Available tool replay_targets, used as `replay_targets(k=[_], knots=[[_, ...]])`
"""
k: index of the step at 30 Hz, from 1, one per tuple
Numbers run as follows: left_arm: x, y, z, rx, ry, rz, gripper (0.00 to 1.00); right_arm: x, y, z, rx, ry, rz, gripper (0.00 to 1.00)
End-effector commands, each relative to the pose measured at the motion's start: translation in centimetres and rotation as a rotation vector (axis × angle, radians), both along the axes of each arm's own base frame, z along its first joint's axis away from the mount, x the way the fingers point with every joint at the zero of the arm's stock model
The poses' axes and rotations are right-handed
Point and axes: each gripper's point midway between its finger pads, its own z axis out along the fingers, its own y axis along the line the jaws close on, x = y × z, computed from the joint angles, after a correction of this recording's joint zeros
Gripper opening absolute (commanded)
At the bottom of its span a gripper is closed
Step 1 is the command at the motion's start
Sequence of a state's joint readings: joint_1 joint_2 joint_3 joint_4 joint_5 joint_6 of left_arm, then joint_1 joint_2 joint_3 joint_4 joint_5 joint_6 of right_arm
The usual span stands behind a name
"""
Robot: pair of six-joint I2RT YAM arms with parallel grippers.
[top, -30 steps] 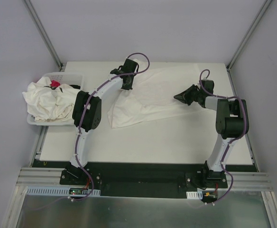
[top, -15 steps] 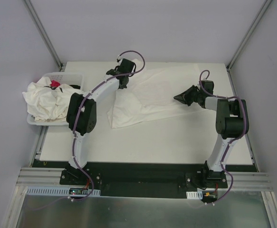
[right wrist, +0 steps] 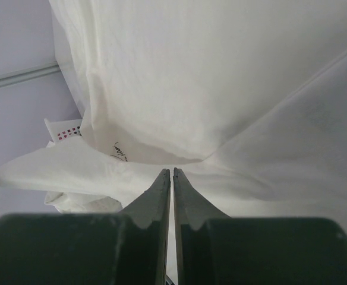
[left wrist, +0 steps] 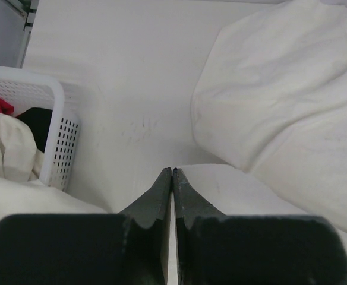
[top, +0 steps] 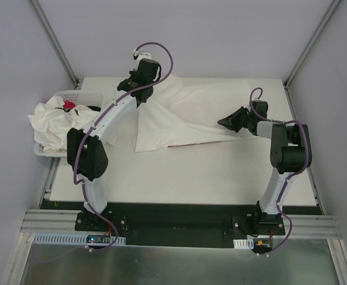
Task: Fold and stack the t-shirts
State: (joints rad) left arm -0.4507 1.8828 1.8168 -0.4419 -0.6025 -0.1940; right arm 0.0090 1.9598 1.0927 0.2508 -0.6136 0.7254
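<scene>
A single t-shirt (top: 179,122) lies spread on the table (top: 191,178), drawn out between the two grippers. The left gripper (left wrist: 172,173) is clamped tight, with no gap between its jaws. Cloth is seen just beneath and to the right of its tips. An edge of the shirt is judged to be pinched there, though the pinch itself is hidden. The right gripper (right wrist: 172,172) is likewise closed to a sliver on a fold of the same shirt. The fabric rises directly ahead of its fingertips and fills the view beyond them, and a small printed label (right wrist: 120,151) sits just left of the tips.

The shirt is judged to be light, limp and thin. It will sag wherever it is unsupported, crease readily, and cling to itself rather than slide. It is best taken by a hem corner or a shoulder seam, where the doubled cloth gives the jaws something to bite. If it is pinched mid-panel, it is likely to bunch.

The fabric is matte, off-white and softly wrinkled, with a raised ridge running from one gripper towards the other. To the left of the left gripper stands a basket (top: 81,95) of hard white plastic with perforated walls. A crumpled heap of shirts (top: 54,127) spills over its rim. The table is smooth, pale and flat.
</scene>
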Motion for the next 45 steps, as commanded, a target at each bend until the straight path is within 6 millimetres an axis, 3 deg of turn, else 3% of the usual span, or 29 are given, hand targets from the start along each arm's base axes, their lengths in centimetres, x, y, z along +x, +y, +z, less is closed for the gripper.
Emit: replay_targets(k=[1,10,17,26,30,33,38,45], knots=[[-0.2,-0.4,-0.8,-0.023,0.017,-0.017,0.00,0.6,0.0,1.1,0.006,-0.046,-0.004,0.07],[0.6,-1.4,-4.1,-0.029,0.081,-0.036,0.00,0.6,-0.2,1.0,0.007,-0.043,-0.008,0.07],[0.0,-1.0,-3.3,-0.022,0.073,-0.036,0.00,0.9,-0.1,1.1,0.024,-0.044,-0.012,0.07],[-3.2,-0.3,-5.5,-0.058,0.136,-0.027,0.00,0.9,0.0,1.1,0.034,-0.046,-0.018,0.07],[-5.4,0.8,-8.1,-0.039,0.202,-0.002,0.00,0.8,0.0,1.7,0.037,-0.055,-0.021,0.08],[-5.8,1.4,-9.3,-0.011,0.224,0.019,0.00,0.7,-0.1,1.8,0.035,-0.058,-0.022,0.07],[-6.5,0.9,-10.3,-0.049,0.250,0.021,0.00,0.5,0.0,1.8,0.036,-0.055,-0.020,0.07],[-11.0,-0.9,-14.2,-0.110,0.351,0.009,0.00,0.9,0.1,1.7,0.040,-0.055,-0.019,0.08]])
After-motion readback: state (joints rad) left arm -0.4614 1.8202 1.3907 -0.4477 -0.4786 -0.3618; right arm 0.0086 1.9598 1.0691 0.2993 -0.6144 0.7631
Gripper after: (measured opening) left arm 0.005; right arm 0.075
